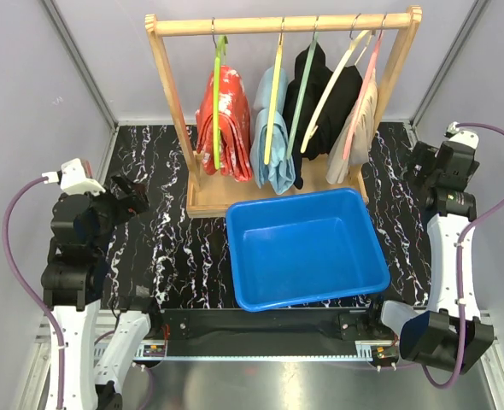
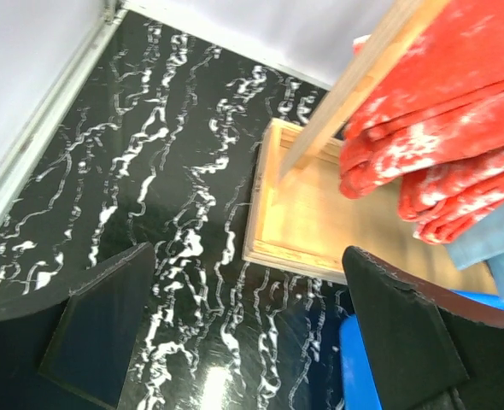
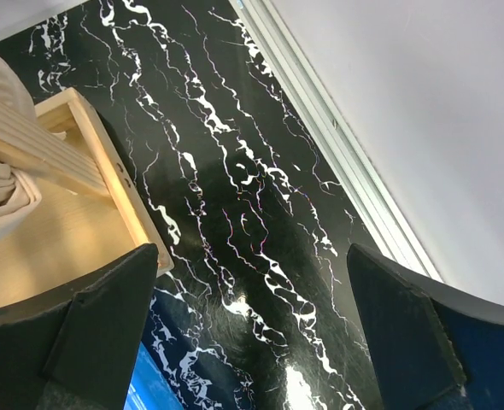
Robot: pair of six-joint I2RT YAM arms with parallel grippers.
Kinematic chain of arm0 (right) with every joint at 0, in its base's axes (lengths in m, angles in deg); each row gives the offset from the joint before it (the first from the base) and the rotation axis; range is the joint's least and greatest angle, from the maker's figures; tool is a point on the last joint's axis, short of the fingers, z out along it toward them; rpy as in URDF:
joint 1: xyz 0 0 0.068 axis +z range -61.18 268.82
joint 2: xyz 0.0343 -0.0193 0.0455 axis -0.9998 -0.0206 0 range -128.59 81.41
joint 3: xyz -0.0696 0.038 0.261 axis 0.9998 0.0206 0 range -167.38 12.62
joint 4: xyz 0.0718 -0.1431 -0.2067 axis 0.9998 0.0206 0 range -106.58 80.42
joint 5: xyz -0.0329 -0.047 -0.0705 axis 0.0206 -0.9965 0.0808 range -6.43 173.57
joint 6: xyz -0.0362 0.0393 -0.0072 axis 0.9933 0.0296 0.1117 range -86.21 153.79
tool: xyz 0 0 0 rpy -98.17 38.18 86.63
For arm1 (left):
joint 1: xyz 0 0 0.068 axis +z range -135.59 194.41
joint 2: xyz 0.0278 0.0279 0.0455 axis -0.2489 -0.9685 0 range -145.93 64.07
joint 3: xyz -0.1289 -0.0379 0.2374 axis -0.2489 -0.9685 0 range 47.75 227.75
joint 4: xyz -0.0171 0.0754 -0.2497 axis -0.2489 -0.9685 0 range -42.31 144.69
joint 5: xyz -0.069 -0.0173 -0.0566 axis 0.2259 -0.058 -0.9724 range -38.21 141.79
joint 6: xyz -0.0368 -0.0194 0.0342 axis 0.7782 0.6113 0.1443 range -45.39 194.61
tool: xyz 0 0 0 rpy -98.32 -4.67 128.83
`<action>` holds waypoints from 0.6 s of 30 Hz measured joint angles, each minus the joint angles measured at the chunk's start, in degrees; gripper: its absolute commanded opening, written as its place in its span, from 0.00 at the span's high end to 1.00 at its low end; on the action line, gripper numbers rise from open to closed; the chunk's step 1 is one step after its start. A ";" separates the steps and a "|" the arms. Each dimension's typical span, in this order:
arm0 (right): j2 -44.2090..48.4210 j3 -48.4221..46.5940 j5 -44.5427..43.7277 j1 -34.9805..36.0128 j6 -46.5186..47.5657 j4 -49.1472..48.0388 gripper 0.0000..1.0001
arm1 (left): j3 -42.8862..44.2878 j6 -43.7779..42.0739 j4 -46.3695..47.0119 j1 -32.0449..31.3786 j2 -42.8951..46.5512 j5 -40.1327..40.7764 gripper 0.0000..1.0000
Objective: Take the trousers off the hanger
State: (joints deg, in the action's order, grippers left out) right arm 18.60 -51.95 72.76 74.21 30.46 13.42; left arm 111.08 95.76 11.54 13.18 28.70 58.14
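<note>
The five trousers hang draped over hangers point(image 1: 274, 94) on the rail of the wooden rack point(image 1: 282, 24), at the far side of the surface point(image 1: 149, 188) behind the blue bin point(image 1: 303, 248). From the left they are the red pair point(image 1: 225, 124), light blue pair point(image 1: 273, 141), first black pair point(image 1: 307, 102), second black pair point(image 1: 342, 98) and beige pair point(image 1: 360, 128). Each pair's long axis is vertical, with the lower ends pointing at the rack base. The left fingers point(image 2: 98, 329) and right fingers point(image 3: 406, 333) stand wide apart and empty, well apart from the rack. Hazards: neighbouring pairs touch, so one grasp may pinch two cloths. A sideways pull may unhook a hanger or tip the rack.
</note>
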 measured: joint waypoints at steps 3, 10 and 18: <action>0.57 -0.72 1.20 0.00 1.31 0.61 0.00 | 2.25 1.27 -0.48 0.00 -0.09 -1.64 0.01; 6.69 -0.85 20.20 -0.02 15.41 3.91 0.00 | 13.40 7.02 0.92 0.00 -8.28 -10.40 0.01; 9.79 -0.85 33.70 0.04 23.17 10.67 0.00 | 27.91 13.68 1.46 -2.86 -24.92 -19.67 0.03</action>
State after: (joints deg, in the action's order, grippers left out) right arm 28.40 -52.81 106.46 74.25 53.63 24.09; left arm 138.99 109.44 13.00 10.32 3.78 38.47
